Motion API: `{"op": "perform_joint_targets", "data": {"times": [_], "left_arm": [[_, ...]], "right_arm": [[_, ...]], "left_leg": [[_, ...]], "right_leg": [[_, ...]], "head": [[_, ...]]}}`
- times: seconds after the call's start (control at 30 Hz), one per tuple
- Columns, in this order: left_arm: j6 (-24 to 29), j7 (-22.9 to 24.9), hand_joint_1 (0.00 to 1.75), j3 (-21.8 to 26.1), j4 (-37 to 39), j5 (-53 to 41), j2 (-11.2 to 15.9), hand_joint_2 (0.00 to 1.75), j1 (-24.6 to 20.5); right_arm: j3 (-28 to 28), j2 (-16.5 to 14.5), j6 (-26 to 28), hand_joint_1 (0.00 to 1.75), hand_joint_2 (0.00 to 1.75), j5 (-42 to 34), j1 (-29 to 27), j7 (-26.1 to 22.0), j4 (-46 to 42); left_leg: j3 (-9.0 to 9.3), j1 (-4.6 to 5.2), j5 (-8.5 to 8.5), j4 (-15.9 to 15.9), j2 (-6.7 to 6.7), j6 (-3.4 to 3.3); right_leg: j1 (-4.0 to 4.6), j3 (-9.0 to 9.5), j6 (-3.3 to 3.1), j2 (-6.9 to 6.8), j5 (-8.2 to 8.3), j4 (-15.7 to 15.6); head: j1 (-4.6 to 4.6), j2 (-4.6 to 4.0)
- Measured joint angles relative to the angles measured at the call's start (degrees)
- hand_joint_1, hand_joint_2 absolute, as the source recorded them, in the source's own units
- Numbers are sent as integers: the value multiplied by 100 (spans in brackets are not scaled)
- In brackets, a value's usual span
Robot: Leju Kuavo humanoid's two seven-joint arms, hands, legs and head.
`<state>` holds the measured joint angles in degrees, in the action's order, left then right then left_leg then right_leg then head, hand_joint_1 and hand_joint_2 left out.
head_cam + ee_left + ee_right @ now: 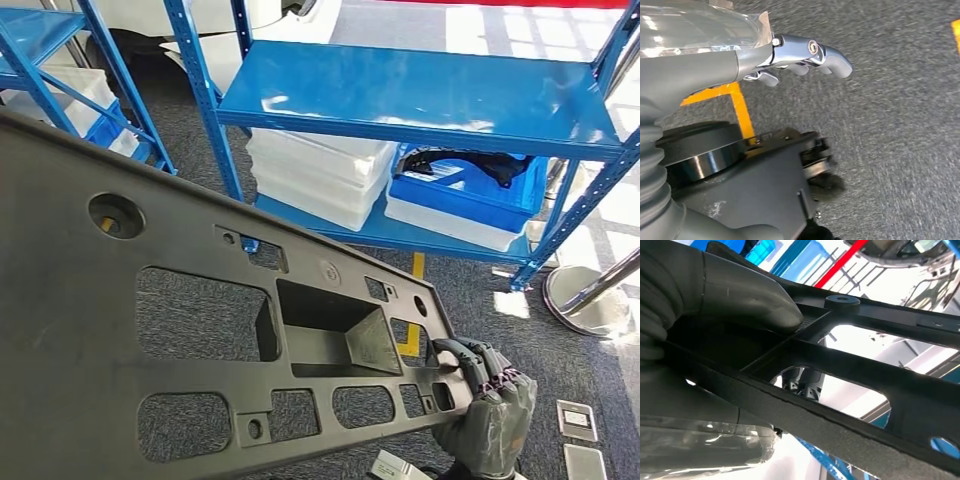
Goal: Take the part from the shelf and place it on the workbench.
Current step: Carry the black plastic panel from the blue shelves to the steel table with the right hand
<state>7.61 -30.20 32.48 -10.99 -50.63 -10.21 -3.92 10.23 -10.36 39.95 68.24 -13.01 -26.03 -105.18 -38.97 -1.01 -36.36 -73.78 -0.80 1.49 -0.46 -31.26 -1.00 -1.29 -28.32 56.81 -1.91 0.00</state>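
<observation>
Grey part [151,330], clamped at its end by right robot hand [487,410], hangs before blue shelf [423,100].

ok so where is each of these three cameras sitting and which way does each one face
Head view: high on the body, looking forward and down at the dark panel, the blue shelf and the carpet; the right hand grips the panel's end.
Left wrist view: behind the left hand, facing down at grey carpet and yellow floor tape; the hand holds nothing, fingers loosely curled.
Right wrist view: behind the right hand, looking along the panel's ribbed face.
Shared: the head and right wrist views both show the panel in the right hand.
</observation>
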Motion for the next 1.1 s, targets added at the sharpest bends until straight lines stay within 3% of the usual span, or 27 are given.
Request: {"op": "perform_joint_targets", "data": {"times": [0.03,0.13,0.2,0.3,0.37,0.47,0.5,0.53,0.57,0.6,0.67,0.73,0.8,0.87,0.93,1.0,1.03,1.07,1.1], "left_arm": [[0,1,0,2,0,-5,0,175,6],[-1,1,0,4,0,-29,0,175,3],[-2,1,0,5,0,-37,-1,175,-6],[-4,1,0,12,0,-39,-2,175,25],[-4,1,0,17,0,-45,-4,175,32],[-6,1,0,25,0,-62,-7,175,13],[-7,1,0,32,0,-66,-7,175,16],[-8,1,0,43,0,-69,-7,175,21],[-9,1,0,55,0,-75,-8,175,24],[-11,1,0,65,0,-81,-11,175,22],[-16,1,0,80,0,-95,-19,175,6],[-20,1,0,93,0,-99,-24,175,-3],[-23,1,0,109,0,-104,-22,175,14],[-24,1,0,123,0,-114,-19,175,26],[-24,1,0,128,0,-129,-17,175,16],[-24,9,0,132,0,-144,-17,175,19],[-23,16,0,136,0,-148,-17,175,27],[-22,23,0,140,0,-150,-17,175,34],[-20,28,0,144,0,-150,-16,175,38]], "right_arm": [[-9,0,0,175,175,8,-6,0,-1],[-34,-5,0,175,175,43,-13,0,-11],[-46,-14,0,175,175,62,-22,2,-29],[-55,-22,0,175,175,79,-28,10,-58],[-62,-25,0,175,175,89,-35,11,-85],[-87,-26,0,175,175,99,-68,1,-103],[-101,-26,0,175,175,103,-83,-4,-103],[-113,-27,0,175,175,105,-97,-9,-103],[-126,-28,0,175,175,103,-107,-17,-108],[-137,-32,0,175,175,98,-115,-29,-118],[-163,-43,0,175,175,86,-125,-53,-148],[-190,-56,0,175,175,79,-133,-63,-173],[-214,-74,0,175,175,72,-134,-68,-186],[-232,-102,-1,175,175,66,-138,-76,-197],[-248,-124,-2,175,175,54,-156,-99,-207],[-271,-136,-1,175,175,39,-181,-125,-210],[-282,-140,-1,175,175,34,-190,-134,-210],[-293,-145,-1,175,175,32,-196,-143,-210],[-303,-150,-1,175,175,31,-198,-150,-210]], "left_leg": [[56,1,51,22,10,-5],[701,35,510,1102,173,-73],[926,78,634,1575,302,-138],[872,91,683,1614,258,-239],[838,68,746,1638,204,-318],[760,60,819,1639,99,-379],[736,61,836,1635,51,-380],[718,62,852,1631,-4,-376],[708,63,865,1627,-65,-369],[704,62,874,1622,-130,-361],[683,69,894,1604,-256,-330],[619,69,930,1586,-357,-274],[552,64,958,1575,-420,-206],[455,75,822,1409,-283,-152],[208,68,464,831,-77,-104],[-71,45,166,128,-11,-61],[-108,37,146,-17,7,-48],[-39,32,231,60,28,-43],[136,29,400,359,67,-45]], "right_leg": [[9,-18,-1,-45,7,13],[34,-43,17,-167,12,62],[54,-73,64,-228,26,92],[49,-101,163,-281,49,105],[35,-167,237,-140,-131,277],[23,-549,282,63,-741,1294],[22,-652,284,71,-848,1591],[22,-658,281,76,-835,1685],[22,-547,274,95,-703,1523],[21,-343,257,153,-497,1158],[14,63,205,388,-179,378],[16,196,161,508,-124,59],[4,180,121,406,-117,10],[-24,163,62,279,-85,-23],[-27,141,22,132,-65,-33],[-18,117,13,-27,-61,-24],[-16,108,13,-102,-61,-18],[-15,104,15,-171,-62,-10],[-15,105,22,-232,-66,-3]], "head": [[-1,0],[0,0],[3,0],[8,0],[12,0],[17,0],[16,0],[16,0],[16,0],[16,0],[13,0],[11,0],[10,0],[-9,0],[-28,0],[-33,0],[-33,0],[-34,0],[-34,0]]}}
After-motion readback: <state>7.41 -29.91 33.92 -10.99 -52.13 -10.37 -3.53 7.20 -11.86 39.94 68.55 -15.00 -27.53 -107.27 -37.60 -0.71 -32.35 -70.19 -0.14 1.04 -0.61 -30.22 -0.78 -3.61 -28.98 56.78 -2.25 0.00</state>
